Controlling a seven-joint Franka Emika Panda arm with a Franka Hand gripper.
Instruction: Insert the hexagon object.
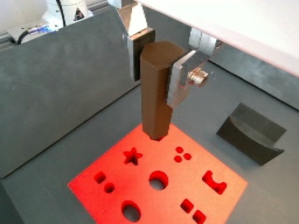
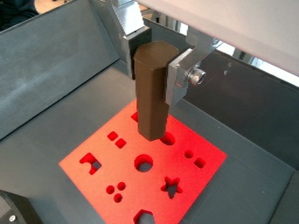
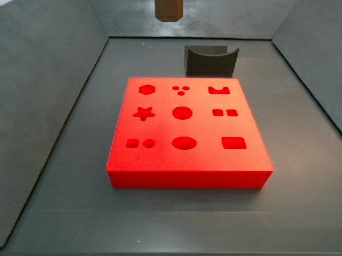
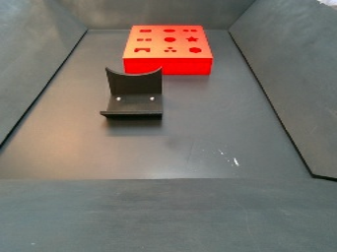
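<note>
The gripper point(image 1: 159, 59) hangs high over the red block point(image 1: 158, 181) and holds the hexagon object point(image 1: 158, 92) tight between its two silver fingers point(image 1: 184, 74). The peg is long, thin and dark brown. It stands straight up and down, with its long side running from the gripper toward the floor. Its top end sits between the fingers and its free end points down at the block.

In one wrist view the peg's low end hangs over the edge of the block, near the star hole point(image 1: 132, 157), and it is not in any hole. The same peg point(image 2: 152, 92) shows in the grip point(image 2: 160, 66) above the block point(image 2: 146, 166).

In a side view only the peg's bottom tip point(image 3: 168, 9) shows at the top edge, well above the block point(image 3: 186, 135). The fixture point(image 3: 210, 60) stands just behind the block there. In a side view the fixture point(image 4: 132, 94) stands in front of the block point(image 4: 168, 48), and the gripper is out of sight.
</note>
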